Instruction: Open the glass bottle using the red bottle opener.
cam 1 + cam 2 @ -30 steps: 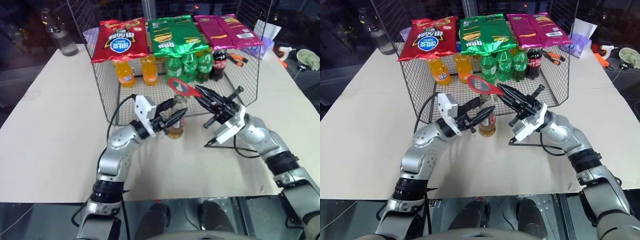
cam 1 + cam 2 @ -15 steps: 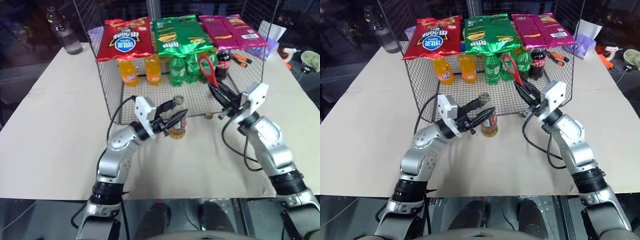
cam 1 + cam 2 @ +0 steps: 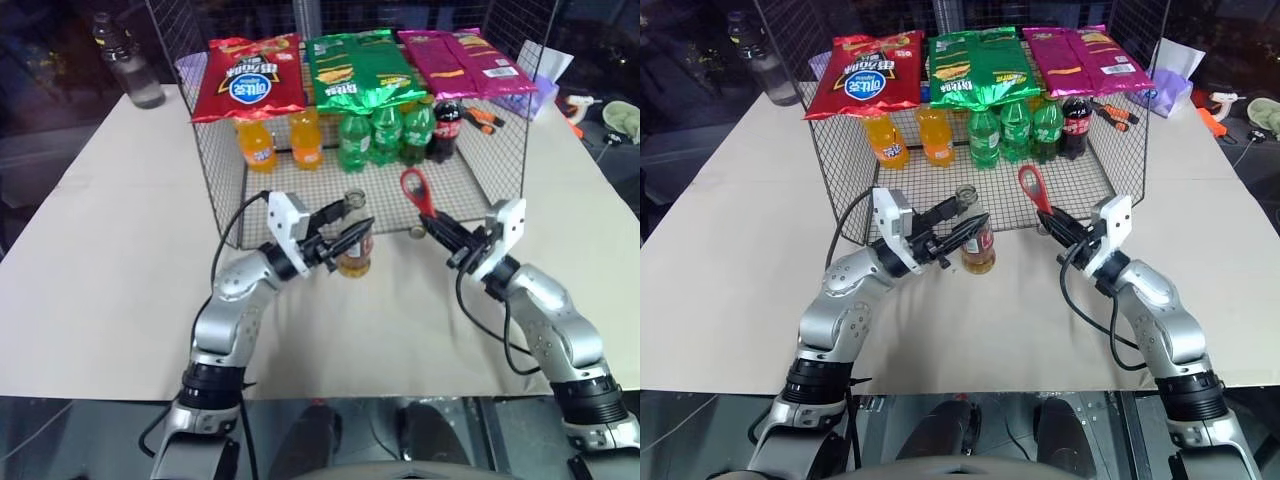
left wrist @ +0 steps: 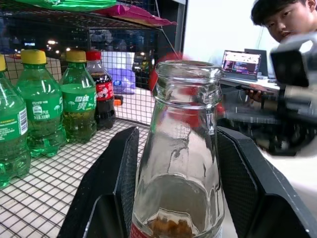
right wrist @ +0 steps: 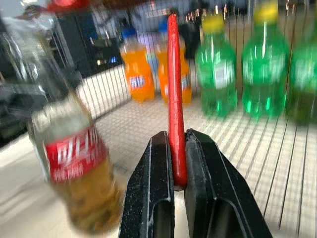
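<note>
Since a second ago the right gripper (image 3: pixel 447 239) has swung the red bottle opener (image 3: pixel 417 192) away from above the glass bottle (image 3: pixel 353 235) and down to that bottle's right, the ring head now raised; the left gripper (image 3: pixel 350 226) has kept its place at the bottle, its fingers no wider.

Left eye view: the bottle stands upright on the table (image 3: pixel 120 260), just in front of the wire cage (image 3: pixel 225 180). The left fingers flank its neck and shoulder. A small cap (image 3: pixel 418 231) lies to the right of the bottle, and the bottle mouth looks bare.

Right eye view: the opener (image 3: pixel 1032 189) stands well apart from the bottle (image 3: pixel 976 240), pinched at the tip of its slim handle.

Left wrist view: both black fingers (image 4: pixel 119 173) sit narrowly either side of the bottle; whether they press the glass cannot be told. The rim is open, with no cap on it.

Right wrist view: the fingers (image 5: pixel 159 193) are clamped tight on the opener handle.

Handling, as judged: the glass is rigid, smooth, slippery and breakable, part full and so top-light; it is best steadied low on the shoulder or body. The opener is stiff and light; a grip so far down the handle gives leverage but little control.
</note>
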Controlling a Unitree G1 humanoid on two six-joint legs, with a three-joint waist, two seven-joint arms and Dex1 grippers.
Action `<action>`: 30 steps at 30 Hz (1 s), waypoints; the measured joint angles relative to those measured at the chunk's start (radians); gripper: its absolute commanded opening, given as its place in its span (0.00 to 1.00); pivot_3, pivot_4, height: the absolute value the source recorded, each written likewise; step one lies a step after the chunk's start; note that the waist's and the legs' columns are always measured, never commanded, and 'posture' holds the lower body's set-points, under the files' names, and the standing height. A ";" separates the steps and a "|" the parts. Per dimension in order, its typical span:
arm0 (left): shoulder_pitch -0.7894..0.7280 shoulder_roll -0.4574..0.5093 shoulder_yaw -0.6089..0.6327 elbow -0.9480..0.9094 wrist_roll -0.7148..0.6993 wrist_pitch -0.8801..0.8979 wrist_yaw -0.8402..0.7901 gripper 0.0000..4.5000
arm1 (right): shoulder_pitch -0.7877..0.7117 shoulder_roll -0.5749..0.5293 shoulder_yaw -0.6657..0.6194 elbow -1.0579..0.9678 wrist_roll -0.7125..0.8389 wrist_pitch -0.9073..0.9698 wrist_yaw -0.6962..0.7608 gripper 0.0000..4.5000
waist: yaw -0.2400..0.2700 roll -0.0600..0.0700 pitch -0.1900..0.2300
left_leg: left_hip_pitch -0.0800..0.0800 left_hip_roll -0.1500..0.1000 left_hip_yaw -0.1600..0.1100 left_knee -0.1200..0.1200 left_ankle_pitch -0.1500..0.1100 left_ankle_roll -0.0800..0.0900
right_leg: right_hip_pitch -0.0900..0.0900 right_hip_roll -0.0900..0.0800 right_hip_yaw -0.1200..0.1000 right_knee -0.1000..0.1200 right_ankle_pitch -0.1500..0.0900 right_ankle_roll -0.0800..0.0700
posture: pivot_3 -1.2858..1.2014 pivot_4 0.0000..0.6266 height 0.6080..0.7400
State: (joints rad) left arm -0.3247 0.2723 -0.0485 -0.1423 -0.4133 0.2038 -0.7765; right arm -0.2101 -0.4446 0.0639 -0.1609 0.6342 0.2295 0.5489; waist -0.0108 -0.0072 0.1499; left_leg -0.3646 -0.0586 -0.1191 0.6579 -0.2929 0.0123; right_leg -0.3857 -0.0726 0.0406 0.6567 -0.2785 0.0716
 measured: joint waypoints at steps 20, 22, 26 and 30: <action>0.096 0.089 0.015 -0.142 -0.029 0.087 0.009 0.99 | 0.094 -0.043 -0.079 -0.062 -0.004 0.176 0.082 0.00 | 0.000 -0.001 0.003 | -0.021 0.000 0.001 0.006 0.000 0.000 | -0.021 -0.001 0.000 0.005 0.000 0.000 | 0.52 0.24 1.00; 0.134 0.133 0.040 -0.221 -0.066 0.130 0.011 0.99 | 0.129 -0.087 -0.086 -0.087 0.029 0.254 0.096 0.00 | -0.003 -0.001 0.003 | -0.021 0.000 0.001 0.006 0.000 0.000 | -0.021 -0.001 0.001 0.005 0.000 0.000 | 0.52 0.24 1.00; 0.205 0.201 0.093 -0.324 -0.119 0.194 0.021 0.99 | 0.161 -0.119 -0.096 -0.108 0.058 0.358 0.098 0.00 | -0.004 -0.001 0.003 | -0.020 0.001 0.002 0.006 0.000 0.000 | -0.021 0.000 0.001 0.006 0.000 0.000 | 0.52 0.24 1.00; 0.301 0.234 0.153 -0.356 -0.140 0.227 0.048 1.00 | 0.166 -0.106 -0.098 -0.136 0.059 0.382 0.096 0.34 | 0.000 -0.001 0.003 | -0.019 0.002 0.002 0.006 0.000 0.000 | -0.020 0.000 0.001 0.007 0.000 0.000 | 0.52 0.24 1.00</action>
State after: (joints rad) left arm -0.0239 0.5066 0.1046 -0.4982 -0.5535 0.4310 -0.7289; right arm -0.0439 -0.5503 -0.0341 -0.2964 0.6935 0.6119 0.6452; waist -0.0110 -0.0082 0.1527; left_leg -0.3840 -0.0570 -0.1170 0.6642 -0.2928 0.0119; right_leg -0.4062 -0.0724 0.0416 0.6633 -0.2784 0.0716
